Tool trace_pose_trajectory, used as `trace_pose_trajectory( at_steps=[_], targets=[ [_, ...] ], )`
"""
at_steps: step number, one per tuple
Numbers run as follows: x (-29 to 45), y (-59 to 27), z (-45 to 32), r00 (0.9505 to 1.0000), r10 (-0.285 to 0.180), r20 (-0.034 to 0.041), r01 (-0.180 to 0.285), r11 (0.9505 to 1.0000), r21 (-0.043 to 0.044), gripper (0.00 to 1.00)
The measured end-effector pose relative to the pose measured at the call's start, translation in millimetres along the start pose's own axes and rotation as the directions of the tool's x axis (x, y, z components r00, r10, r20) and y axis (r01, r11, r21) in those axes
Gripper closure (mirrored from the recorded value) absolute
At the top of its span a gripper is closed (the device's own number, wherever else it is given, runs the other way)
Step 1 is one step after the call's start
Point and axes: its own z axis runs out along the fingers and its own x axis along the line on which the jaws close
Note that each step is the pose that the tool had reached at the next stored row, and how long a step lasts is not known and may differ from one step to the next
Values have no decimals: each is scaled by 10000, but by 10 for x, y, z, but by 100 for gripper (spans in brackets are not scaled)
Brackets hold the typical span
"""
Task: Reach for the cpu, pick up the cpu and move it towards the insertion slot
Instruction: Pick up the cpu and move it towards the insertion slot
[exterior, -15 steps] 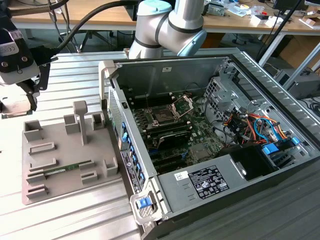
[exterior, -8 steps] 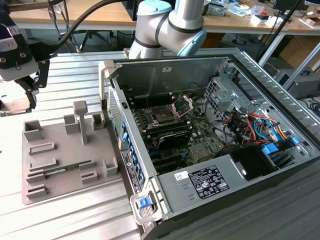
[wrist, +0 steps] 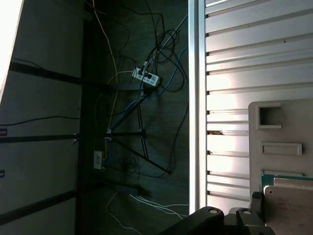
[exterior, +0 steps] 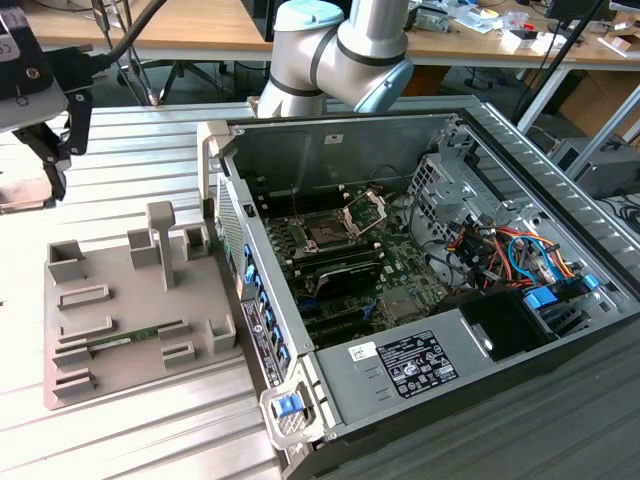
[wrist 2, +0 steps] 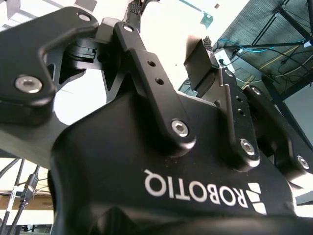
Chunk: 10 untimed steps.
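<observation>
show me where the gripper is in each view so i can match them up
Exterior view: the gripper sits at the exterior view's upper left, past the grey tray.
Second wrist view: the gripper's black body and linkages, close up.
First wrist view: its black linkage ends, next to the grey tray.
Shared landmark: the grey tray, in the exterior and first wrist views.

We find the black claw (exterior: 48, 158) cut off by the exterior view's left edge. In the first wrist view a pale silvery flat plate (wrist: 289, 208) runs off the picture's edge, so we cannot tell what it is. The square dark insertion slot (exterior: 325, 236) shows too small to tell whether anything sits inside.
</observation>
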Motion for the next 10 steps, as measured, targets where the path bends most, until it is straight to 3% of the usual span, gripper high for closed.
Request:
trace_pose_trajectory(
  at_steps=[10],
  targets=[
    [0,3,-96,10000,0,0,0,10000,0,45]
  ],
)
